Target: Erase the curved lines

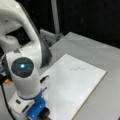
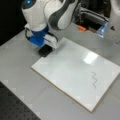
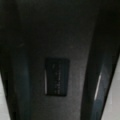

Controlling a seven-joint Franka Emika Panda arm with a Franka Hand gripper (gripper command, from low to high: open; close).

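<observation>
One gripper [image 2: 46, 47] hangs low over the near corner of the white board [image 2: 72, 67], right above a black eraser block [image 2: 45, 51] that lies on the grey worktop [image 2: 20, 72] clear of the board's edge. In the wrist view the eraser [image 3: 57, 76] sits between two dark fingers [image 3: 20, 82], so the gripper looks spread to either side of it and not yet clamped, though I cannot tell for certain whether the pads touch it.

The curve lines [image 2: 94, 80] are well away from the gripper, at the far end of the board, and in both front views the squiggle [image 1: 78, 68] is whole, so no erasing shows yet.

To take the block well, I'd judge the fingers should stay square to its long sides and close evenly so it does not twist.

The arm bends sharply over, its wrist [image 1: 23, 75] pointing straight down at the worktop.
</observation>
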